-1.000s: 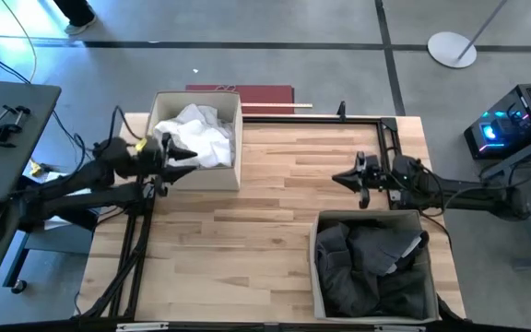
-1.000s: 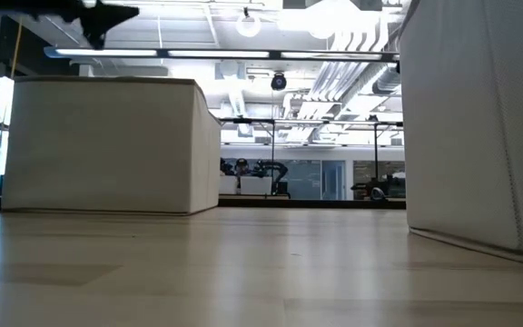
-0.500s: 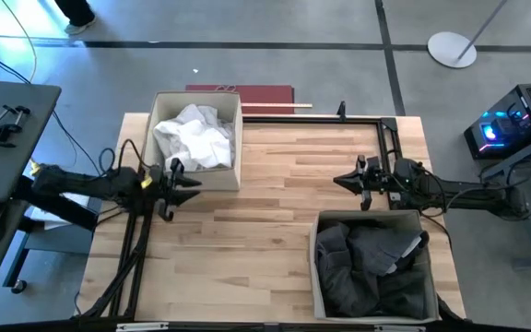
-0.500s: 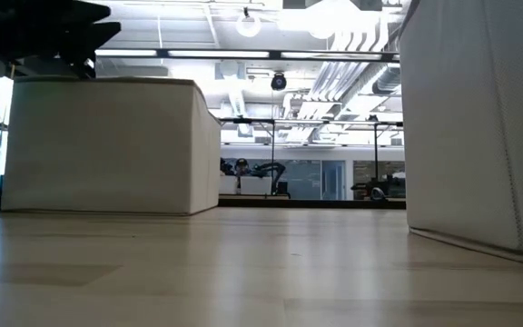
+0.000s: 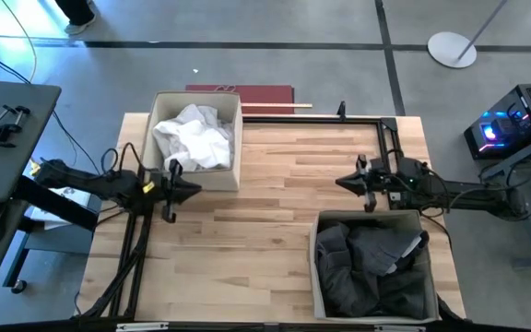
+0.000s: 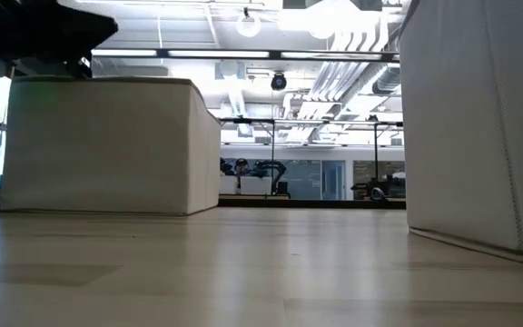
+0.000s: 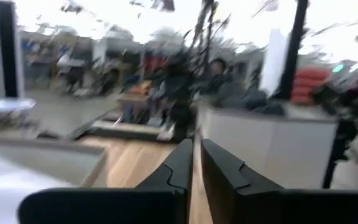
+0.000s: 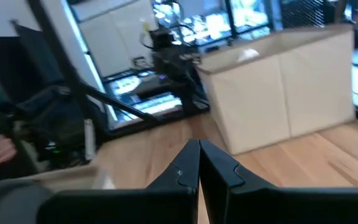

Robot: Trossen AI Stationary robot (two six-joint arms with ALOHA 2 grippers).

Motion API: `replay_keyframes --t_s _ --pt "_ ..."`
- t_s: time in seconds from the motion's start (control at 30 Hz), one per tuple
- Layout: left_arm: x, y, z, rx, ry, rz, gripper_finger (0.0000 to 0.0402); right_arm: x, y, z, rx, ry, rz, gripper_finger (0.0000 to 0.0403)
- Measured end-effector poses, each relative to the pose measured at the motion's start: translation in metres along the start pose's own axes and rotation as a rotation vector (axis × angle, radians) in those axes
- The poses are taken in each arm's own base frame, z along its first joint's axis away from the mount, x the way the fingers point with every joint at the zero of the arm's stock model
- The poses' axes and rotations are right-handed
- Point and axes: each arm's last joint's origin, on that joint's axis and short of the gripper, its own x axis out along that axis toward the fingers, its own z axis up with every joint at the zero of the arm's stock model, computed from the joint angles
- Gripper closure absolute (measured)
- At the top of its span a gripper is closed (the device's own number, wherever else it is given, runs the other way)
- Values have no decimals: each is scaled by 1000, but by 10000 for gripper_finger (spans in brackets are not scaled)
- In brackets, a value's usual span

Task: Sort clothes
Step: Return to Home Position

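Observation:
White clothes [image 5: 194, 134] lie heaped in the beige bin [image 5: 239, 138] at the table's far left. Dark grey-black clothes [image 5: 371, 267] fill the beige bin [image 5: 317, 267] at the near right. My left gripper [image 5: 194, 189] hovers just near of the white-clothes bin, pointing toward the table's right, its fingers [image 7: 185, 163] shut with nothing between them. My right gripper [image 5: 339, 182] waits beyond the dark-clothes bin, pointing toward the table's left, also shut and with nothing in it [image 8: 199, 144]. In the low view both bins' walls [image 6: 107, 145] [image 6: 479, 127] stand on the wood.
Bare wooden tabletop [image 5: 265, 221] lies between the two bins. A black metal frame [image 5: 339, 118] runs along the far right of the table. A red mat [image 5: 252, 94] lies on the floor behind the table, and a grey side table [image 5: 3, 124] stands at the left.
My left gripper has drawn back from over the white-clothes bin's near left rim toward the table's near edge and come lower. Its fingers have shut, with nothing in them. The white clothes stay in the bin. My right arm has kept still.

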Motion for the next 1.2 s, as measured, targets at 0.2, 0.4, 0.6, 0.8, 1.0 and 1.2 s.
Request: replay_keyframes --t_s 0.2,0.4,0.6,0.8,1.0,1.2 --pt "7 -8 14 32 136 -2 400 -4 2 2 -4 -3 29 403" --pt "24 -27 44 24 208 0 401 -3 1 -2 32 34 18 403" --pt "41 -59 41 -46 299 -110 401 -3 1 -2 30 37 16 403" --pt "31 -72 20 -183 312 -118 401 -3 1 -3 12 44 15 403" --pt "26 -57 -10 -250 160 -84 401 -3 1 -3 -27 43 13 403" --pt "33 -26 -31 -219 128 -37 401 -3 0 -2 -34 31 -11 403"
